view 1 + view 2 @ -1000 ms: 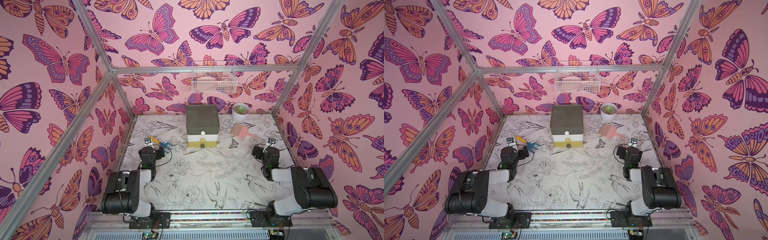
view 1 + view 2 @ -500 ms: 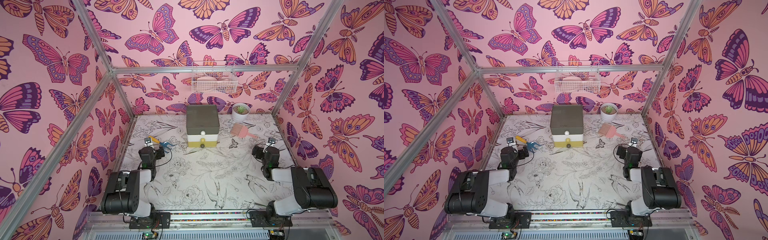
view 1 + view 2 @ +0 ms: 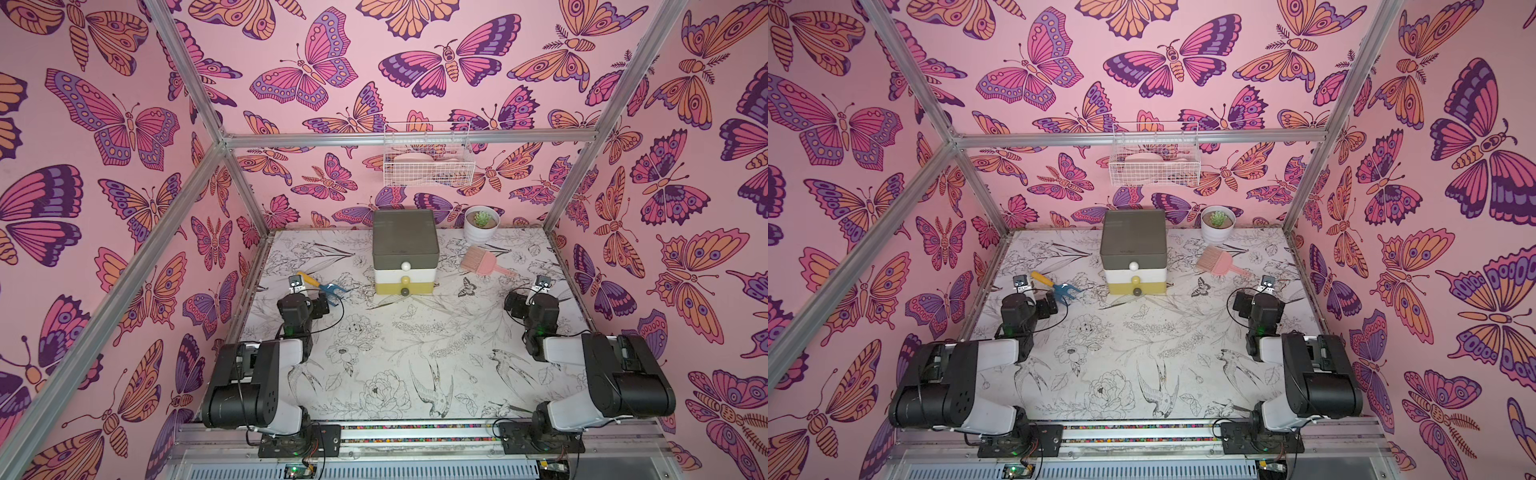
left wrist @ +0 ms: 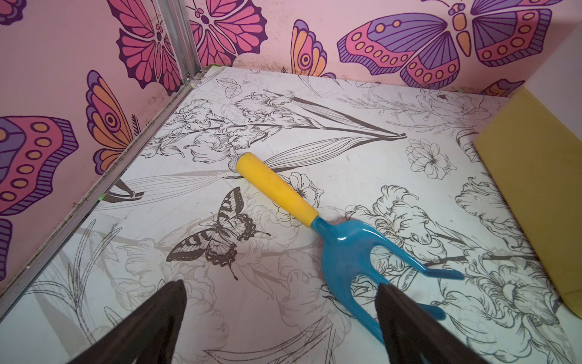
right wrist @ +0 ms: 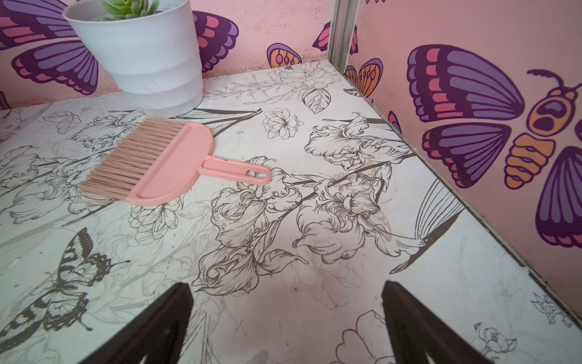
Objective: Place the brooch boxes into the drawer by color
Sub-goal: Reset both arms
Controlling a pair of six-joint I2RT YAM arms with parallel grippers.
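1. Drawer [image 3: 405, 253]: at 12 o'clock on table [image 3: 415, 345]; all three tiers shut, contents hidden.
2. Left gripper [image 4: 282, 285]: near 9 o'clock, jaws spread wide, holding nothing; one finger hides part of a fork tool [image 4: 343, 252] prong.
3. Right gripper [image 5: 286, 284]: near 3 o'clock, spread wide, empty; finger bases cut off by frame edge.

This is a robot test booth, a lab rig rather than a home. Bare aluminium frame bars [image 3: 311, 139] hold flat wall panels [image 3: 124, 124] papered with butterflies. The surface [image 3: 415, 340] is a printed sheet of drawn flowers and birds. The left arm [image 3: 249, 386] and right arm [image 3: 615, 374] are bolted to a metal rail [image 3: 415, 436] along the front edge, with loose cables and what looks like a small circuit board [image 3: 295, 471] below. The household things are few, set out like props: a wire basket [image 3: 428, 166], a potted plant [image 3: 480, 230], a brush [image 3: 482, 262], a small drawer chest [image 3: 405, 249].
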